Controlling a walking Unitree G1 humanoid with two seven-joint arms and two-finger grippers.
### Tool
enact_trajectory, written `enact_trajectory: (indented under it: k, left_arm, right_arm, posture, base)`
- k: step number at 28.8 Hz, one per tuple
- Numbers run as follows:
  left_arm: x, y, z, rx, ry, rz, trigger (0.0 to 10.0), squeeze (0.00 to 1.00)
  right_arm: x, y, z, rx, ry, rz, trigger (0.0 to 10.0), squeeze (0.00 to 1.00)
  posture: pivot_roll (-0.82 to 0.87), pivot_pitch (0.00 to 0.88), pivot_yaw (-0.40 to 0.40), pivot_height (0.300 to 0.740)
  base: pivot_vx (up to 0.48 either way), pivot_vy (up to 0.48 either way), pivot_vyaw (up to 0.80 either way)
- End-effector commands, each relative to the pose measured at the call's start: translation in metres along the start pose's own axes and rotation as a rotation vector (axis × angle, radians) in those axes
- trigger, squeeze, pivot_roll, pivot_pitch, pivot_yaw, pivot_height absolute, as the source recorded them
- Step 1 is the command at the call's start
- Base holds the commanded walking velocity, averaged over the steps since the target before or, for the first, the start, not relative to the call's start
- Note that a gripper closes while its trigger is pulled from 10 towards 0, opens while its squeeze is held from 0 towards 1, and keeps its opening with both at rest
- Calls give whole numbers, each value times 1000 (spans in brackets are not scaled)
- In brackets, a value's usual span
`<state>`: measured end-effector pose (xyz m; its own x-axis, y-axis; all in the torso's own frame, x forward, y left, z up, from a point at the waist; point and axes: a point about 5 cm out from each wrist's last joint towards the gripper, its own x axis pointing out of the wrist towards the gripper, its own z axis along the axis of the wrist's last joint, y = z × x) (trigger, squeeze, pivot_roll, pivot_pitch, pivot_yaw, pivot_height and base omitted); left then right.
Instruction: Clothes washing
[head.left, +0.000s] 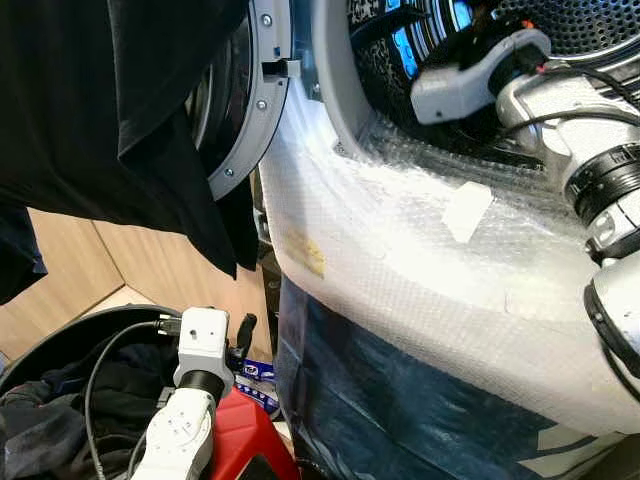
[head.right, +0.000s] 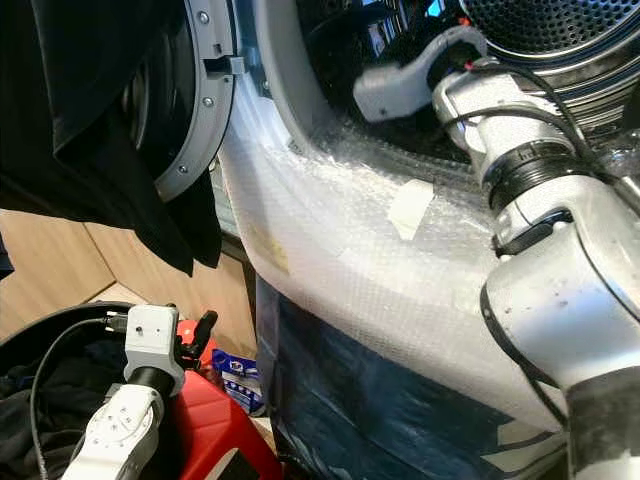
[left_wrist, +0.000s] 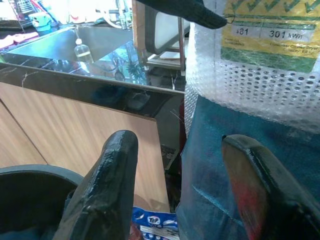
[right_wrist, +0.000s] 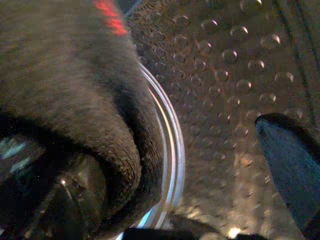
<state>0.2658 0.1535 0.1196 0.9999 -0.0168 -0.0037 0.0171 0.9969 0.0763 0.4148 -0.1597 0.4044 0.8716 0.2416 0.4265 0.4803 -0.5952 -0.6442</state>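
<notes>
Right arm is reaching through the washer's mouth; right gripper (right_wrist: 210, 165) sits inside the drum (right_wrist: 235, 75), with the perforated, dimpled wall close ahead. A dark fleecy garment (right_wrist: 65, 110) with a red mark bulges against one finger; the other finger (right_wrist: 295, 165) stands apart from it. I judge the jaws spread, with the cloth resting against one side rather than pinched, though the contact is partly hidden.

The washer front (head.left: 420, 270) is wrapped in bubble film over a blue cover. Its door (head.left: 245, 110) is swung open, and a black garment (head.left: 110, 110) hangs in front of it at upper left.

Left gripper (left_wrist: 185, 190) idles low beside the machine, jaws released, nothing between them. Beneath it is the laundry basket (head.left: 60, 345), which holds more dark clothes (head.left: 40, 420), next to a red container (head.left: 245, 430). A wood-panelled cabinet under a dark counter (left_wrist: 75, 80) stands behind.

Handling, my judgement:
- Clothes are soft, light and limp; they will drape and trail, so a hem could snag on the door rim or the grey seal (head.left: 335, 90).
- Best hold: pinch a thick bunched fold near the middle of the mass, not an edge.
- Fleece should grip well against the pads; the thin black fabric is likelier to slip.
</notes>
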Motion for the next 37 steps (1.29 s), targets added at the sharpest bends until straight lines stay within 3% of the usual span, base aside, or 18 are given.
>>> enact_trajectory:
  k: [1,4,6,7,9,11,12,15,24,28,32,37]
  left_arm:
    - [0,1,5,4,-15,7,10000,0]
    - [-1,1,5,5,-13,3,10000,0]
    - [-1,1,5,6,-12,0,10000,0]
    - [-1,1,5,5,-12,0,10000,0]
    - [0,1,5,5,-11,-1,10000,0]
    - [0,0,5,3,-11,-5,10000,0]
    - [0,0,5,3,-11,-5,10000,0]
    - [-1,0,5,3,-10,-9,10000,0]
    - [-1,-2,6,2,-13,-29,10000,0]
    - [-2,-3,6,0,-12,-37,10000,0]
    - [-3,-4,5,-6,-12,-39,10000,0]
    - [-4,-6,5,-10,-13,-47,10000,0]
  right_arm:
    - [3,-12,-14,-78,22,-20,10000,0]
    - [0,-8,-19,-143,33,-8,10000,0]
    - [-1,-5,-25,-50,70,0,10000,0]
    - [-2,-2,-27,118,115,15,10000,0]
    - [-6,9,-32,608,245,68,10000,0]
    - [-11,28,-26,1092,321,202,10000,0]
    - [-11,29,-24,1122,316,221,10000,0]
    - [-12,32,-17,932,217,313,10000,0]
    - [-11,28,-11,900,59,517,10000,0]
    - [-11,15,-10,826,-91,662,10000,0]
    - [-12,7,-11,787,-162,747,10000,0]
    - [-7,-13,-23,733,-151,755,10000,0]
  posture:
    - [14,0,-5,740]
    - [9,0,1,740]
    - [9,0,3,740]
    - [9,0,3,740]
    - [8,0,9,740]
    - [8,0,9,740]
    - [8,0,9,740]
    - [6,0,11,740]
    - [9,0,0,740]
    - [9,0,-2,740]
    - [13,0,-13,740]
    - [7,0,-19,740]
  base:
    - [0,0,0]
    - [0,0,0]
    - [0,0,0]
    - [0,0,0]
    - [0,0,0]
    - [0,0,0]
    - [0,0,0]
    - [0,0,0]
    - [0,0,0]
    - [0,0,0]
    - [0,0,0]
    - [0,0,0]
